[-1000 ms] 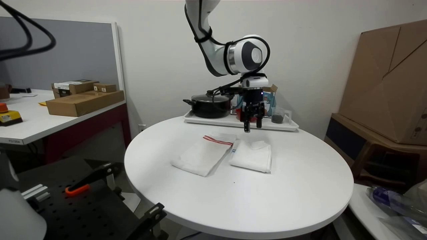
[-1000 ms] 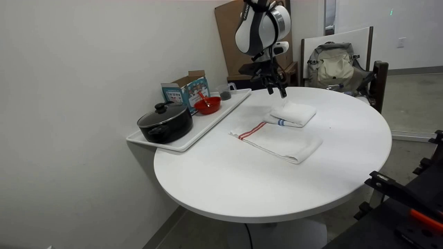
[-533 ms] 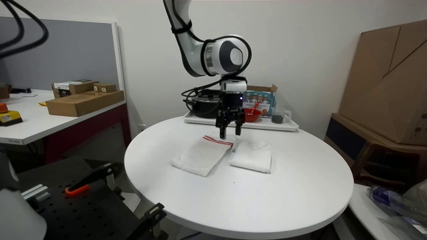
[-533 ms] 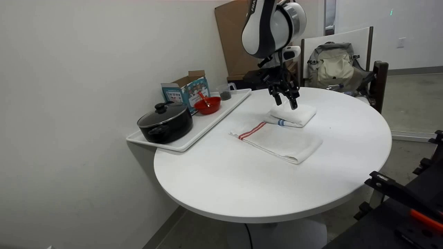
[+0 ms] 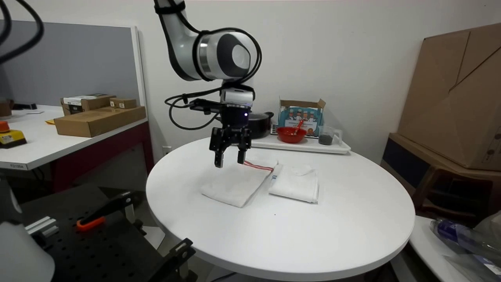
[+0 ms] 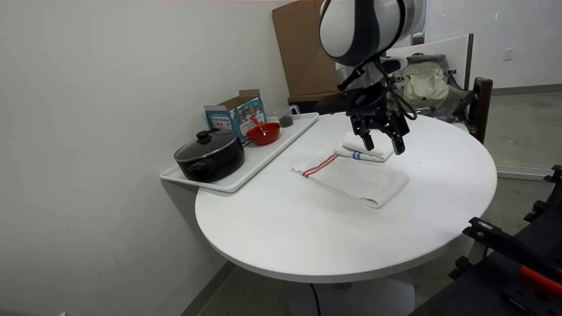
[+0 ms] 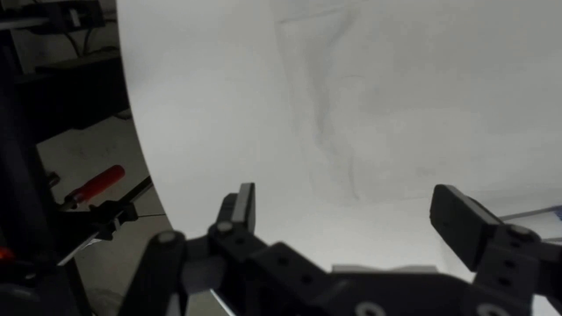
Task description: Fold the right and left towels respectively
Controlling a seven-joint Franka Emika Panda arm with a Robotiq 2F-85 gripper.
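Note:
The left white towel [image 5: 233, 188] has two red stripes and lies folded flat on the round table, also seen in an exterior view [image 6: 364, 180]. The right white towel [image 5: 295, 186] is folded into a smaller, thicker pile with a small blue mark; it shows in an exterior view [image 6: 350, 143], partly behind the fingers. My gripper [image 5: 230, 161] is open and empty, held above the left towel and touching nothing; it also shows in an exterior view [image 6: 384, 149]. In the wrist view, my gripper [image 7: 343, 197] frames the left towel's folded end [image 7: 417, 109]; its red stripes are out of view there.
A white tray [image 6: 272, 154] at the table's back holds a black pot [image 6: 210, 156], a red bowl [image 6: 264, 134], a cardboard box [image 6: 248, 112] and a clear jug [image 5: 325, 136]. A dark bench with clamps [image 5: 94, 235] stands by the table [image 5: 313, 243].
My gripper has moved left and toward the camera in an exterior view, from behind the right towel to over the left one. It stays open. Both towels lie as before.

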